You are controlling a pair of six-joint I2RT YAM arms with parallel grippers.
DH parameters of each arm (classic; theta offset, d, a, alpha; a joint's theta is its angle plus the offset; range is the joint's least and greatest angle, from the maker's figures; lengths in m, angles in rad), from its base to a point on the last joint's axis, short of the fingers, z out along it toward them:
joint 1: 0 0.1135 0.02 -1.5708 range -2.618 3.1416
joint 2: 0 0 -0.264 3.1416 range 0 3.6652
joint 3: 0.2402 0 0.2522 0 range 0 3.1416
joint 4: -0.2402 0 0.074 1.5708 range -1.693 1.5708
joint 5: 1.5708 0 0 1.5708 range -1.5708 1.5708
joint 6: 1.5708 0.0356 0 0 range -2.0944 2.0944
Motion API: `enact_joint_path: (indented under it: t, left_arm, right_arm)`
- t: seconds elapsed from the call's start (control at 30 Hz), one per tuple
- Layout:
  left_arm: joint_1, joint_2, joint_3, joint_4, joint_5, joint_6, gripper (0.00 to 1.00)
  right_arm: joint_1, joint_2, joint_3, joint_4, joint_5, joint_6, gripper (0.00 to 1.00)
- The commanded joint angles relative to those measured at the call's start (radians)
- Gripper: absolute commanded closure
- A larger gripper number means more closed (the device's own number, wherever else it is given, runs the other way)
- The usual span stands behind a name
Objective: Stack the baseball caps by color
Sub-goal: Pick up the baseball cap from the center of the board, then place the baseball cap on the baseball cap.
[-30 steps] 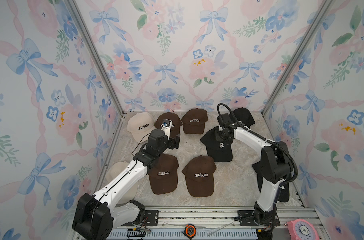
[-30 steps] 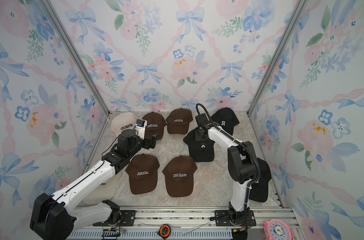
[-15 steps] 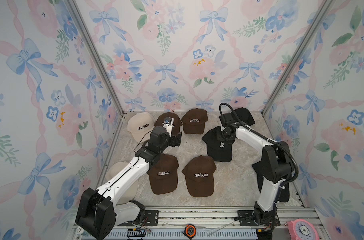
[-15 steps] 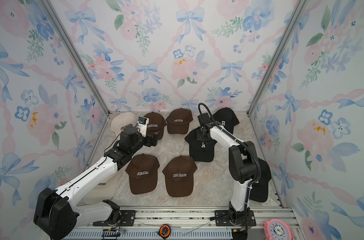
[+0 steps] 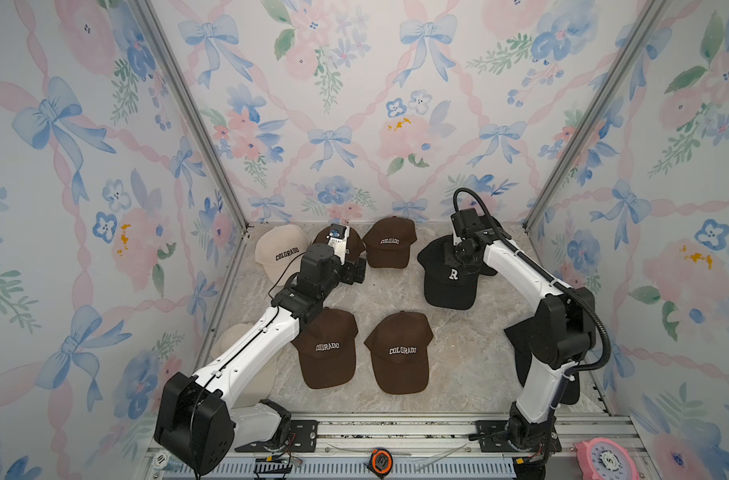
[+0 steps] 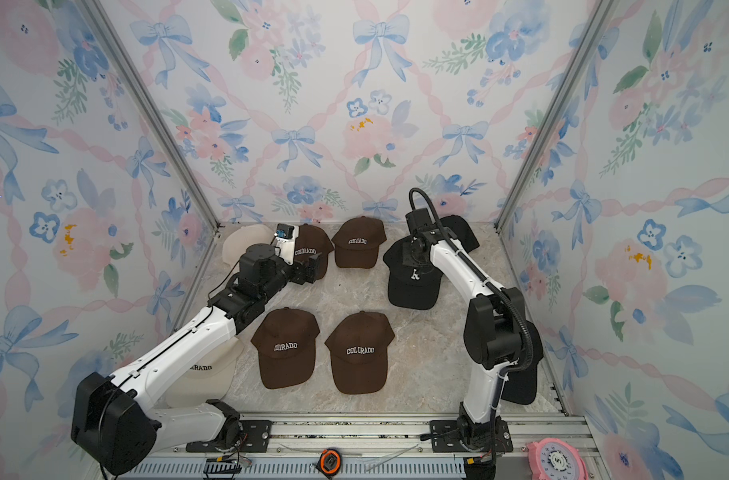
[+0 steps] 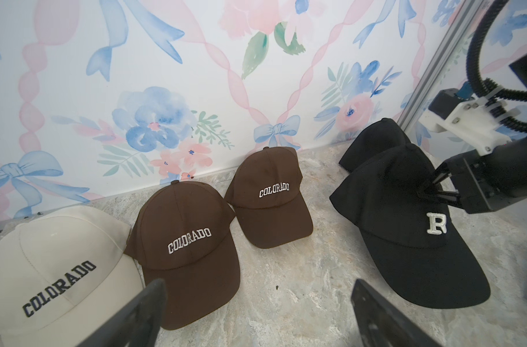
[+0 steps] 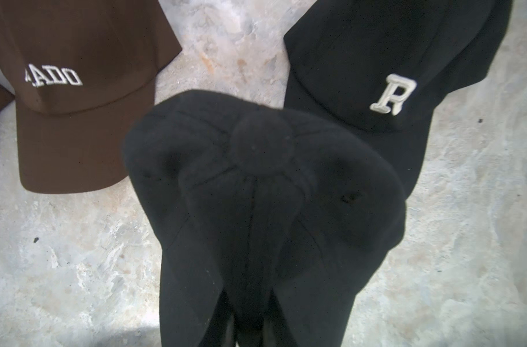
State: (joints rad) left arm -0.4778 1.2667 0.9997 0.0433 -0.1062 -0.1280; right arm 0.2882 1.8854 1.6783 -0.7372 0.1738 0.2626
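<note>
My right gripper [image 5: 464, 250] is shut on the crown of a black "R" baseball cap [image 5: 450, 278], pinching the fabric [image 8: 256, 210] near the top button. A second black "R" cap [image 8: 391, 90] lies just behind it. My left gripper [image 7: 256, 303] is open over bare table, in front of a far brown "COLORADO" cap [image 7: 184, 240]; another brown cap [image 5: 390, 245] and a cream cap [image 5: 277, 253] flank that one. Two more brown caps [image 5: 327, 347] [image 5: 400, 351] lie near the front. Another cream cap [image 6: 205, 374] is partly hidden under my left arm.
Another black cap [image 6: 521, 386] lies behind the right arm's base at the near right. Floral walls close in on three sides. An orange tape measure [image 5: 381, 460] and a pink round dial [image 5: 604, 459] sit on the front rail.
My right gripper has closed on the black cap's crown and drawn it slightly back and right. My left arm has reached a little farther toward the far caps, still open.
</note>
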Motion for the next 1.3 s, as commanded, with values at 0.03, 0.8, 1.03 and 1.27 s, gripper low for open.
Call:
enact_joint_path:
  t: [0.03,0.8,1.03,1.27]
  left_arm:
    - [-0.006,0.037,0.058,0.010,0.029,-0.002,0.02]
    - [-0.061,0.335,0.337,-0.012,0.103,-0.009,0.02]
    - [-0.062,0.433,0.453,-0.043,0.099,0.023,0.02]
    - [-0.061,0.504,0.533,-0.062,0.113,0.028,0.02]
  right_arm:
    - [-0.041,-0.031,0.057,-0.036,0.029,0.009,0.85]
    - [-0.221,0.257,0.408,-0.038,0.006,-0.057,0.84]
    - [-0.249,0.363,0.560,-0.112,-0.023,-0.111,0.84]
    - [-0.282,0.411,0.653,-0.184,-0.106,-0.140,0.84]
